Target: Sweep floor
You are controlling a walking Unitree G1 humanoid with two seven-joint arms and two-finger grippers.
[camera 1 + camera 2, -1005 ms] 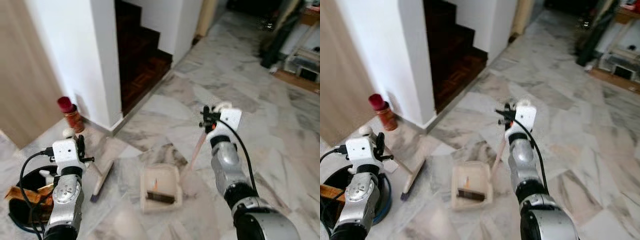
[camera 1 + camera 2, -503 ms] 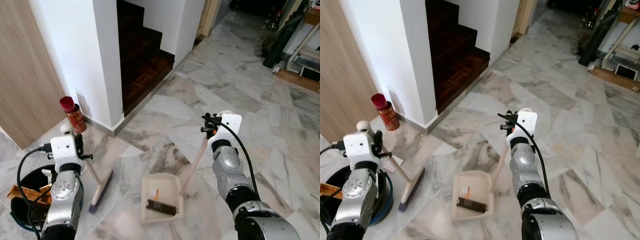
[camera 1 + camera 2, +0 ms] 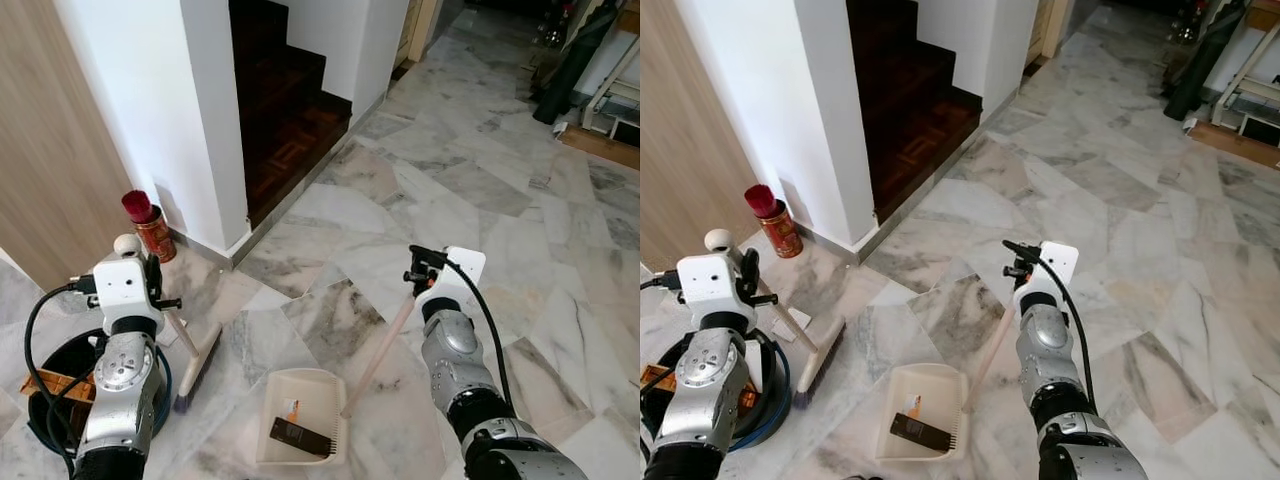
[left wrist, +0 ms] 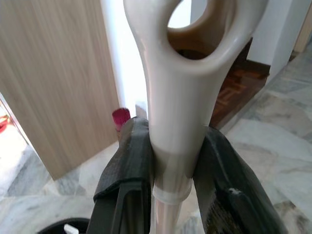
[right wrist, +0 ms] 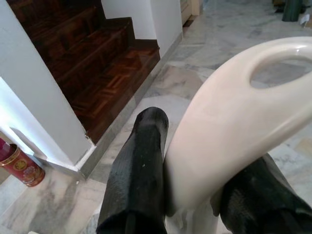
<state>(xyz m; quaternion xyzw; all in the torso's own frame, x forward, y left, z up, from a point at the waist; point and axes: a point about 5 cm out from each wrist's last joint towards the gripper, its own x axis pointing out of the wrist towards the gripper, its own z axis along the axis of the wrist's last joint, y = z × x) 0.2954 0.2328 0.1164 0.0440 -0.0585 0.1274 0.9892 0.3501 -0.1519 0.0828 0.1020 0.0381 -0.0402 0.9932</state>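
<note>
Both grippers grip long cream handles over a marble floor [image 3: 480, 200], broom on the left and dustpan on the right.

Nearest, at 6 o'clock, the cream dustpan [image 3: 300, 428] lies flat on the floor with a dark comb-like piece and an orange scrap in it; its handle slants up toward 1 o'clock into the right gripper [image 5: 192, 195], fingers clamped on it. At 9 o'clock the left gripper [image 4: 170, 170] is closed on the broom [image 3: 197, 365] handle, bristles on the tiles beside a black bucket [image 3: 45, 420]. Farther, at 11 o'clock, a red tin [image 3: 152, 228] stands by the white wall, dark stairs [image 3: 285, 130] beyond.
</note>
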